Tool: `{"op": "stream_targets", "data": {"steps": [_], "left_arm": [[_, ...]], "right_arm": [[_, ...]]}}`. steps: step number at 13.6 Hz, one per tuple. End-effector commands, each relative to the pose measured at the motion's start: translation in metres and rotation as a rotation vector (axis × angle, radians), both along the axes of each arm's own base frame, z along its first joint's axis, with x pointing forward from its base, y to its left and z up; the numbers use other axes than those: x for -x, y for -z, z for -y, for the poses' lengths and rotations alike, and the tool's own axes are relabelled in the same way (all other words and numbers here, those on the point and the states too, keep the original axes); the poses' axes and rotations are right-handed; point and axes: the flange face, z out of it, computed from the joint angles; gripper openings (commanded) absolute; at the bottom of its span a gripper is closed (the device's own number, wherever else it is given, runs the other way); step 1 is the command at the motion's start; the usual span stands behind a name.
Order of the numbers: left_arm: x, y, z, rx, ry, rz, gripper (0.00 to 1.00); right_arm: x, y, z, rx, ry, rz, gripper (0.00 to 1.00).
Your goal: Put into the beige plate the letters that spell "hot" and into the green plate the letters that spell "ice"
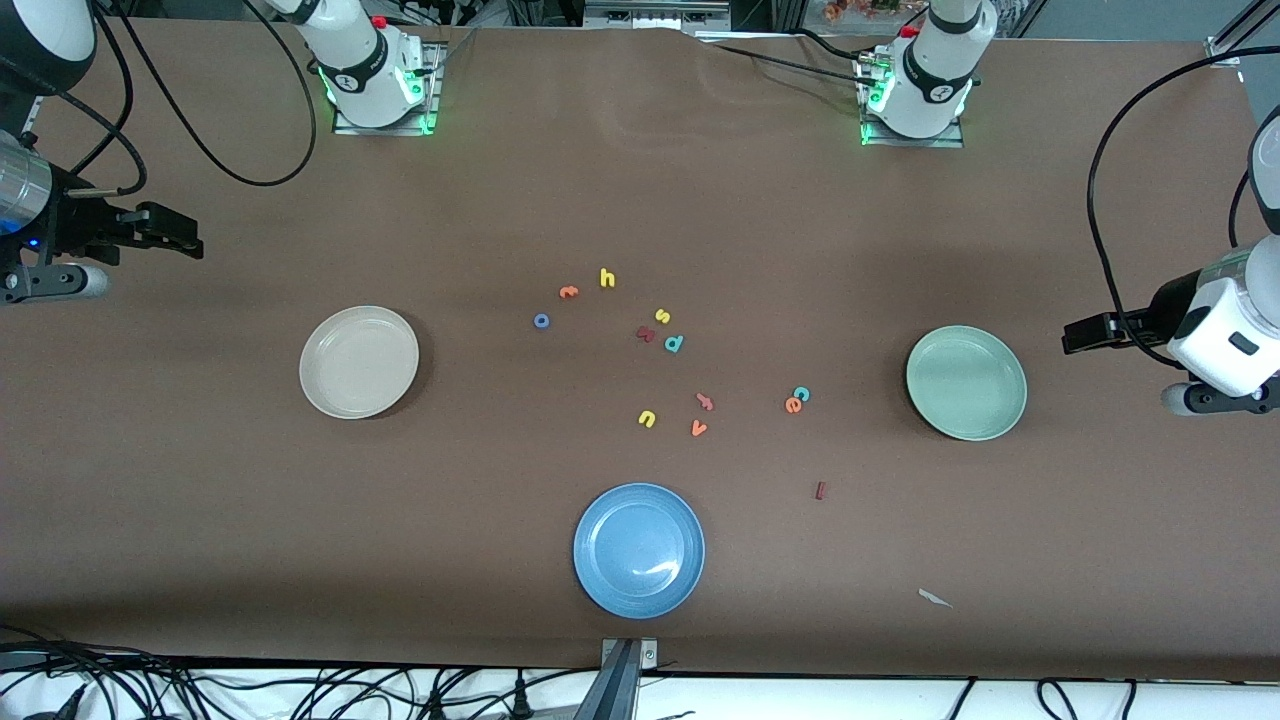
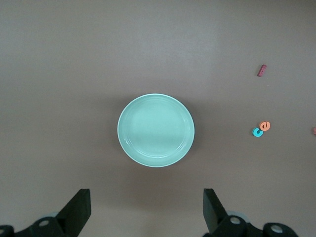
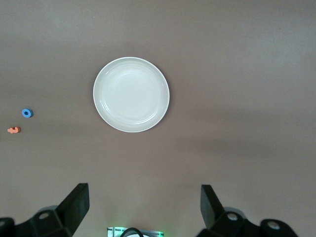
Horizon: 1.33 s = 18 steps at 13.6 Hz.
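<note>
— Where do we stand with the sorting?

— We have done none of it, by our reading. The beige plate (image 1: 359, 361), at the left of the front frame, and the green plate (image 1: 966, 382), at the right, both hold nothing. All six letters lie loose on the brown tabletop (image 1: 200, 500).

— Where are our "hot" letters?

— Just above the frame's centre: the yellow h (image 1: 607, 278), the orange t (image 1: 568, 292) beside it, and the blue ring o (image 1: 541, 321) a little lower. All three are well apart from the beige plate.

— And "ice"?

— The orange e (image 1: 793, 405) and teal c (image 1: 801, 394) touch each other right of centre, near the green plate. The dark red i (image 1: 820, 490), a straight bar, lies alone lower down.

— Our tools?

— The left tool (image 2: 146, 210) hangs over the tabletop at the right edge of the front frame, jaws spread wide, holding nothing. The right tool (image 3: 144, 207) waits likewise at the left edge, wide apart and empty.

— What must we leave alone?

— The blue plate (image 1: 639, 549) at lower centre, and the spare letters in the middle.
</note>
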Motion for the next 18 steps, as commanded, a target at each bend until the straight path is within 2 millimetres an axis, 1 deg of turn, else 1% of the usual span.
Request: {"op": "stream_targets", "data": {"steps": [1,11,13,16,18], "left_arm": [[0.005,-0.004,0.002,0.033,0.01,0.002,1.0],[0.005,-0.003,0.003,0.032,0.01,0.0,1.0],[0.004,-0.001,0.01,0.05,-0.008,-0.003,1.0],[0.002,0.006,0.029,0.084,-0.042,-0.015,1.0],[0.001,0.019,0.053,0.077,-0.053,-0.035,1.0]], "right_arm": [[-0.004,-0.006,0.002,0.005,0.014,0.011,1.0],[-0.004,-0.006,0.002,0.005,0.017,0.011,1.0],[-0.004,-0.005,0.001,0.004,0.016,0.011,1.0],[-0.005,-0.007,0.0,0.001,0.011,0.021,1.0],[-0.007,-0.007,0.0,0.001,0.003,0.027,1.0]]}}
